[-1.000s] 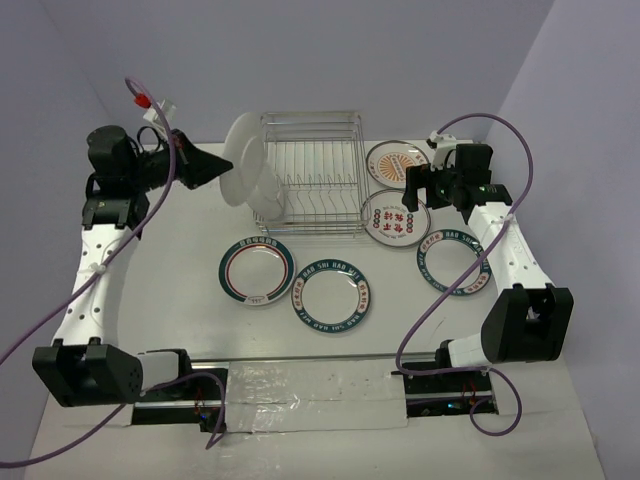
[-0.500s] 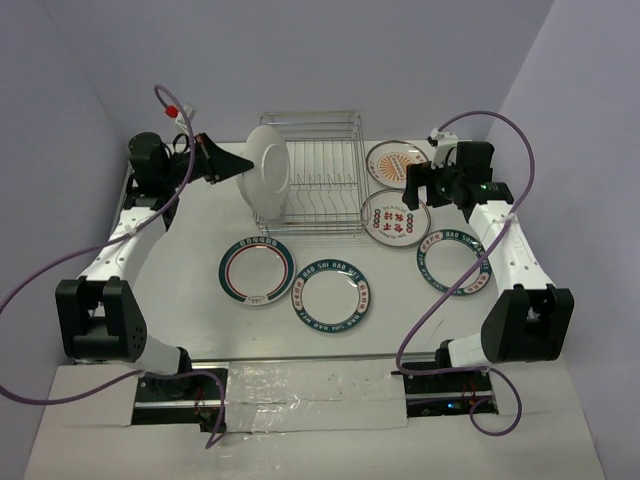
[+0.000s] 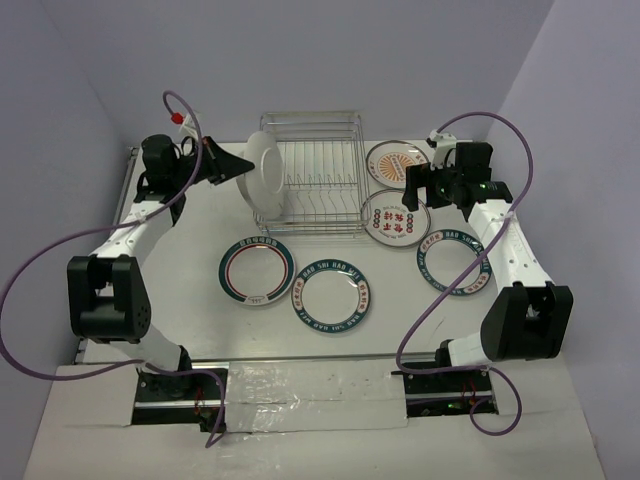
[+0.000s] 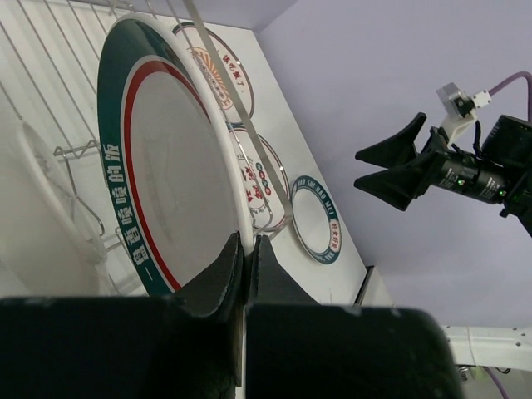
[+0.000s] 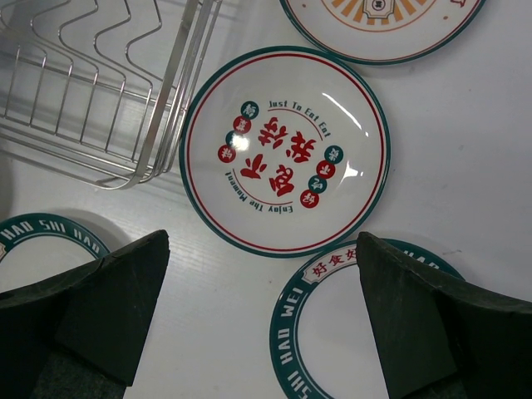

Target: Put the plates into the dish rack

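The left tool (image 3: 236, 168) is closed narrow on the rim of the held plate (image 3: 262, 172), its two black wedge-shaped fingers (image 4: 224, 270) pinching the thin edge from both faces. This round, glossy plate stands on edge at the left end of the dish rack (image 3: 320, 170). Its face carries a broad teal lettered band and a thin red ring around a plain white centre. Whether its lower edge sits between the prongs cannot be told. The rack is a rectangular basket of bright metal wire with rows of upright dividers. In the left wrist view a plain white plate (image 4: 46, 220) stands among the wires beside the held one. The right tool (image 3: 413, 184) is spread wide and holds nothing. It hangs above the red-character plate (image 5: 284, 150), which lies flat on the matte white worktop (image 3: 200, 300), just beside the rack's right corner. The sunburst plate (image 3: 397, 160), with an orange rayed centre, lies flat behind it. The teal-rim plate (image 3: 455, 262) lies nearer the arm bases, close beside the red-character plate. In front of the rack lie the red-ring plate (image 3: 257, 270) and the lettered plate (image 3: 333, 297), rims touching or nearly so.
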Available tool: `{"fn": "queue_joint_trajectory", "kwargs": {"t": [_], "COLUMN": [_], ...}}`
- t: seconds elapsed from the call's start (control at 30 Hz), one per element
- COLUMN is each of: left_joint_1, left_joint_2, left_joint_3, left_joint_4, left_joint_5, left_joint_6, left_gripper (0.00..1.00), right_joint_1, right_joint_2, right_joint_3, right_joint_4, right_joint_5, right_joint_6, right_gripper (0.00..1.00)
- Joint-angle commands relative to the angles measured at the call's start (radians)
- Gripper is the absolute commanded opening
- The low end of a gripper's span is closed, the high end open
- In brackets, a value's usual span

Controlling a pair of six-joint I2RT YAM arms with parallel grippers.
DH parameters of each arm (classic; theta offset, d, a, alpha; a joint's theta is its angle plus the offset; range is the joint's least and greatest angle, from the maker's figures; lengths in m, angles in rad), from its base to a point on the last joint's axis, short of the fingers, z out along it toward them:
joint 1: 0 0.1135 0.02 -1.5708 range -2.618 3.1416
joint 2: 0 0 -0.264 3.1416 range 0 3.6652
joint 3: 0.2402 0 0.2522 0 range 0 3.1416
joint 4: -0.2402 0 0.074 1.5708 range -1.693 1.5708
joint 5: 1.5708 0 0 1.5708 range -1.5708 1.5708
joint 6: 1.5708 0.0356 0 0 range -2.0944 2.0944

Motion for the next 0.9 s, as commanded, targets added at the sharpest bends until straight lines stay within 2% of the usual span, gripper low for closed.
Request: {"fn": "queue_joint_trajectory", "kwargs": {"t": [0.0,0.37,0.47,0.5,0.6,0.8,0.87], "left_joint_1": [-0.003,0.006,0.005,0.006,0.006,0.034,0.066], "left_joint_2": [0.010,0.112,0.122,0.120,0.102,0.022,-0.024], "left_joint_3": [0.068,0.044,0.055,0.062,0.088,0.200,0.216], "left_joint_4": [0.059,0.128,0.107,0.086,0.041,-0.180,-0.284], "left_joint_5": [-0.029,-0.020,-0.028,-0.042,-0.063,-0.161,-0.206], "left_joint_6": [0.002,-0.163,-0.151,-0.145,-0.085,0.125,0.219], "left_gripper": [0.00,0.01,0.15,0.30,0.53,0.73,0.73], "right_joint_1": [-0.004,-0.004,-0.004,-0.004,-0.004,-0.004,-0.004], "right_joint_2": [0.005,0.010,0.010,0.010,0.010,-0.002,-0.008], "right_joint_3": [0.050,0.054,0.050,0.050,0.050,0.052,0.049], "right_joint_4": [-0.001,-0.001,-0.001,-0.001,-0.001,-0.004,-0.005], "right_joint_5": [0.006,0.011,0.011,0.011,0.009,0.011,0.012], "right_joint_6": [-0.002,-0.006,-0.008,-0.008,-0.006,-0.011,-0.014], "right_gripper": [1.00,1.00,1.00,1.00,1.00,1.00,1.00]}}
